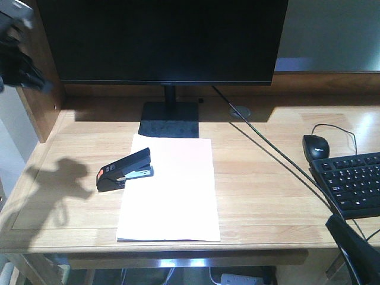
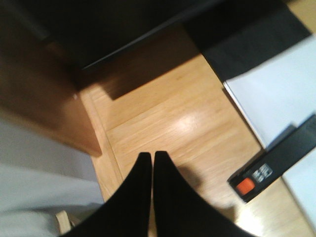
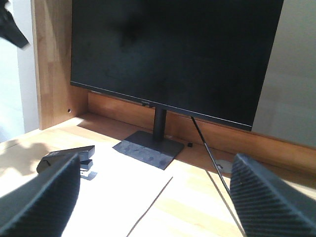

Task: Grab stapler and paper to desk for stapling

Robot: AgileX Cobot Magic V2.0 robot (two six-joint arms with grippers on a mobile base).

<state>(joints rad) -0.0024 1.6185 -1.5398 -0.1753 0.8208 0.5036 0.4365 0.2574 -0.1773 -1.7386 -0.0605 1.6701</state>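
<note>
Across the middle of the front view, the desk (image 1: 261,196) is carrying everything, with the monitor (image 1: 163,38) standing on its base at twelve o'clock. Lying just in front of that base, the paper (image 1: 172,190) is running toward six o'clock, and its near edge is sitting close to the desk's front lip. A careless push could be sending it over that lip.

Sitting at about ten o'clock on the sheet, the stapler (image 1: 126,170) is resting partly over the paper's left edge, its orange tab pointing out toward nine. Judging from this, both task items are already on the desk, so the remaining risk is mostly in the pressing: the stapler seems to be lying on the sheet rather than around it, and squeezing it so would be fastening nothing.

Off at three o'clock, the keyboard (image 1: 353,184) and mouse (image 1: 315,146) are lying clear of the work.

The left gripper (image 2: 152,160) is hovering with fingers pressed together, holding nothing. The right gripper (image 3: 153,197) is gaping wide, also empty; lowering it blindly could be crumpling the paper.
</note>
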